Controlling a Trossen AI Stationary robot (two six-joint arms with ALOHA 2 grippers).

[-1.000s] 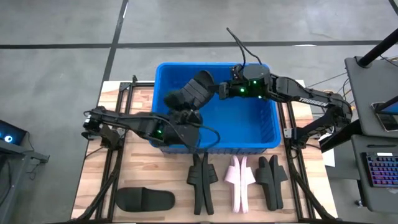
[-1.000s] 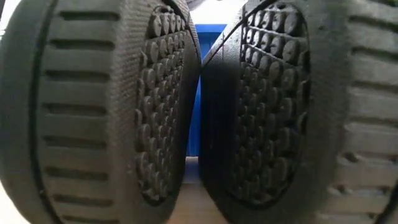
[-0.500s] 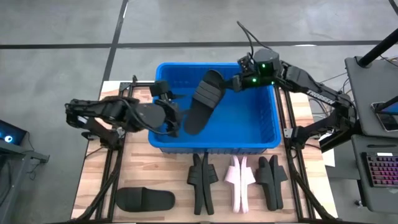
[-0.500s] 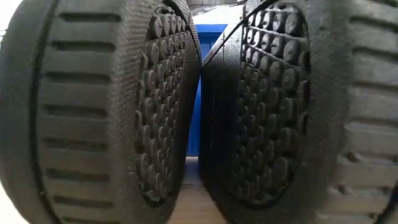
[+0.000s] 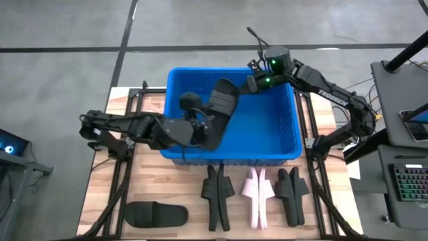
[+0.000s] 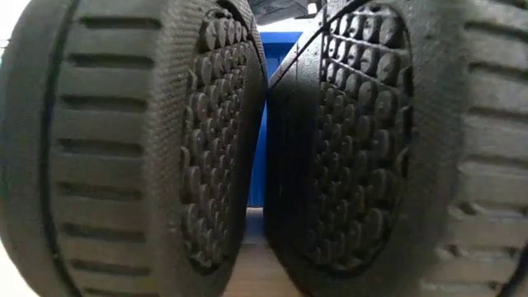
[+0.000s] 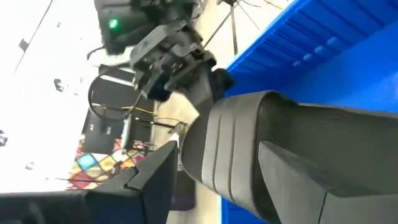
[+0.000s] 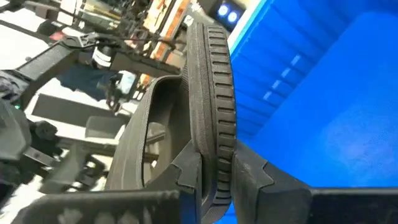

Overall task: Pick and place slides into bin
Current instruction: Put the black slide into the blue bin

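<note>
Blue bin [image 5: 281, 144] sits on wooden table [image 5: 187, 194].

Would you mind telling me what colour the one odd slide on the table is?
Black; the slide lies left of the paired ones, shown best in the high view.

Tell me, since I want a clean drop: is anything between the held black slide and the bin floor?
Nothing visible. The right claw holds the black slide tilted over the blue bin, whose floor shows bare blue beneath. The left claw sits beside the slide's lower end, not under it.
</note>
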